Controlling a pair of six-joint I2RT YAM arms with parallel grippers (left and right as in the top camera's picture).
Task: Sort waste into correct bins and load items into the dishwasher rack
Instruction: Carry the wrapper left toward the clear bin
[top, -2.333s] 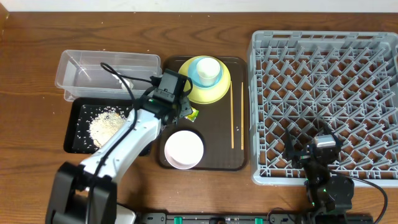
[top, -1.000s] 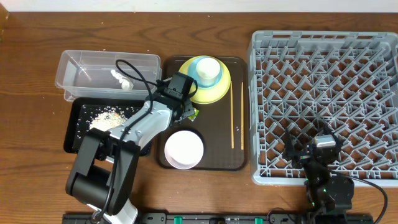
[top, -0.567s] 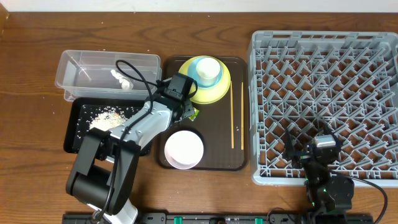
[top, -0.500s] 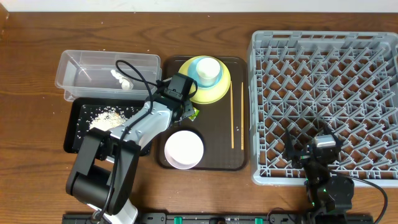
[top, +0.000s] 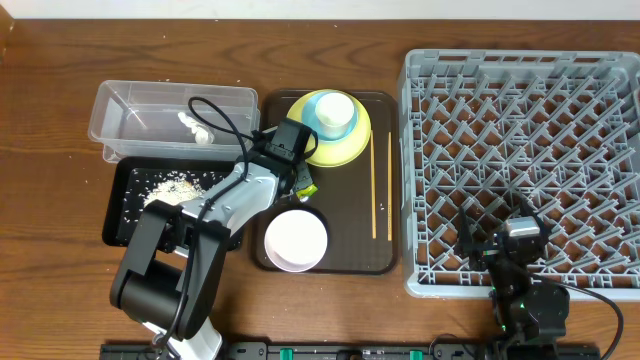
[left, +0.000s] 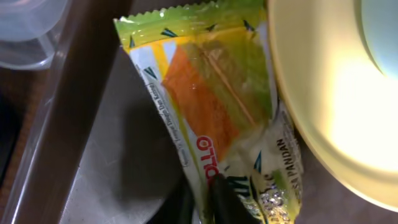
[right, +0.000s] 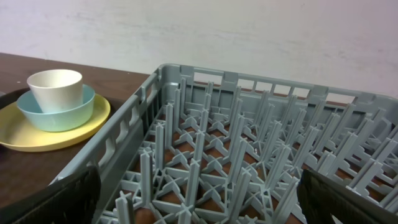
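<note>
Green and orange, the snack wrapper (left: 205, 93) lies on the brown serving tray (top: 345, 255). Its lower end is pinched between the left hand's (top: 300, 180) dark fingers (left: 227, 198), which are clenched on it. Just right of that hand sits the yellow-green plate (left: 323, 112), carrying the light blue cup (top: 312, 116) with the small white cup (top: 336, 108) inside. The white bowl (top: 296, 240) stands near, on the near side of the hand. The right hand (right: 199, 199) hangs spread wide, grasping nothing, at the near edge of the grey dishwasher rack (right: 205, 124) ahead of it.
</note>
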